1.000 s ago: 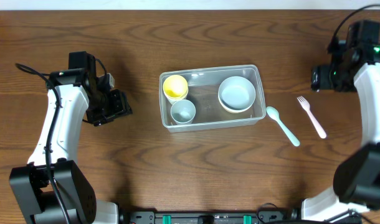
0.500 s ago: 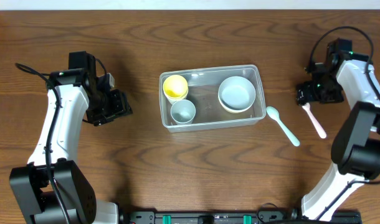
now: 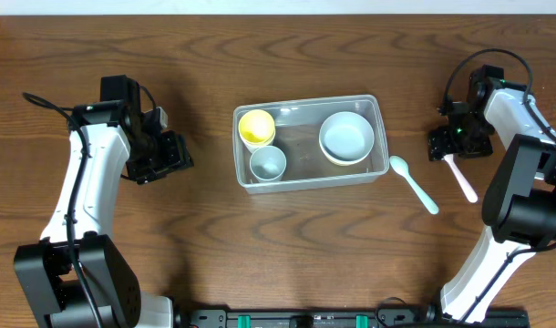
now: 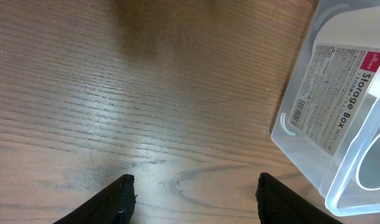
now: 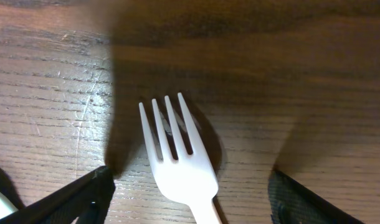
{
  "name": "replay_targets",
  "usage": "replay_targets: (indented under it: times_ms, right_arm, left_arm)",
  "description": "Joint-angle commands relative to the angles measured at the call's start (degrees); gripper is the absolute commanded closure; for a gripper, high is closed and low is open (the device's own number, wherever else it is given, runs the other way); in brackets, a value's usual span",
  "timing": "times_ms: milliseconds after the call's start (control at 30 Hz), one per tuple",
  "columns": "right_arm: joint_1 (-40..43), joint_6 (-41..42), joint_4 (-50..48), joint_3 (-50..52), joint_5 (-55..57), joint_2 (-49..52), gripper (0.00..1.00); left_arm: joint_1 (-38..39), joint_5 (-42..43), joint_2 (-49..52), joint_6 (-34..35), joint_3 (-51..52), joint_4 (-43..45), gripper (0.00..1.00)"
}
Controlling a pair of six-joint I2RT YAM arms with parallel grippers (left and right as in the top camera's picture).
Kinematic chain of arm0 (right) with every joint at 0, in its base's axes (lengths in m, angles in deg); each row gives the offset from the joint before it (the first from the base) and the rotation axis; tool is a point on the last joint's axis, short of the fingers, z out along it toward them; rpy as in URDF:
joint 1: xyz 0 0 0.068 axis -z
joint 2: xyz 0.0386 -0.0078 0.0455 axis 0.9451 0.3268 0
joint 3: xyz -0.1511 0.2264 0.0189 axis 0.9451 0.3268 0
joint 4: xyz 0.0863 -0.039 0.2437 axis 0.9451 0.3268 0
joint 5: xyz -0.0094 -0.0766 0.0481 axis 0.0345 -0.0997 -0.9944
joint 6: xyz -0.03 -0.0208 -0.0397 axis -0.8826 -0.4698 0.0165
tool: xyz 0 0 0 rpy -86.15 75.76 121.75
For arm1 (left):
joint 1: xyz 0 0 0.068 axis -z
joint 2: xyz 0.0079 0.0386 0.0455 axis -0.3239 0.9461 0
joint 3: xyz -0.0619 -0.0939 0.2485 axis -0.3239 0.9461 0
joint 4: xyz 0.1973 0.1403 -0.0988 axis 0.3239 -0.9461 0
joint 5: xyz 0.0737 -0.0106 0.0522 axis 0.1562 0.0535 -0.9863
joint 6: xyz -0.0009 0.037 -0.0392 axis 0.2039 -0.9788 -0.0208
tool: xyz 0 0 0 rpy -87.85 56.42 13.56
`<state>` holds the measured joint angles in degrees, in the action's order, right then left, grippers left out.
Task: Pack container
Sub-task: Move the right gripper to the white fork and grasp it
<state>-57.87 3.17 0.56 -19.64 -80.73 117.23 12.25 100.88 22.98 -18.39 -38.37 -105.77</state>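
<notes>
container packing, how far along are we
Done: the yellow cup, pale blue cup and white bowl sit in the clear plastic container. In hand: the right gripper hangs open over the pale plastic fork, not gripping it. Left: that fork and the mint-green spoon, both on the wooden table.

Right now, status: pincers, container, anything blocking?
Left pincer open, empty, beside container. Right pincer open, straddling fork on table. Container holds yellow cup, blue cup, white bowl; spoon outside. Nothing blocking.
</notes>
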Motion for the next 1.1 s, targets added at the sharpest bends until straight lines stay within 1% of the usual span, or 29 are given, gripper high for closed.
replay_targets:
  times_ms: [0,367,500,600,733,767,867,1000,1067]
  right_arm:
    - [0.0,-0.6,-0.3,0.3,-1.4,1.6,0.25]
    - [-0.1,0.5,-1.2,0.3,-2.3,1.6,0.49]
    - [-0.4,0.7,-1.8,0.3,-3.0,1.6,0.6]
    - [-0.7,0.7,-2.1,0.3,-3.7,1.6,0.62]
    - [-1.3,0.7,-2.3,0.3,-3.7,1.6,0.69]
    - [-1.4,0.7,-2.4,0.3,-3.7,1.6,0.71]
    - [-1.4,0.7,-2.5,0.3,-3.7,1.6,0.87]
    - [-1.4,3.1,-3.0,0.3,-3.7,1.6,0.9]
    - [-1.4,3.3,-2.9,0.1,-3.7,1.5,0.94]
  left_arm:
    - [-0.1,0.7,-0.1,-0.8,-0.5,-0.1,0.37]
    - [-0.1,0.7,-0.1,-0.8,-0.5,-0.1,0.37]
    - [-0.1,0.7,-0.1,-0.8,-0.5,-0.1,0.37]
    - [-0.1,0.7,-0.1,-0.8,-0.5,-0.1,0.37]
    - [-0.1,0.7,-0.1,-0.8,-0.5,-0.1,0.37]
    - [-0.1,0.7,-0.1,-0.8,-0.5,-0.1,0.37]
    - [-0.1,0.7,-0.1,-0.8,-0.5,-0.1,0.37]
    - [-0.1,0.7,-0.1,-0.8,-0.5,-0.1,0.37]
    - [-0.1,0.7,-0.1,-0.8,-0.5,-0.1,0.37]
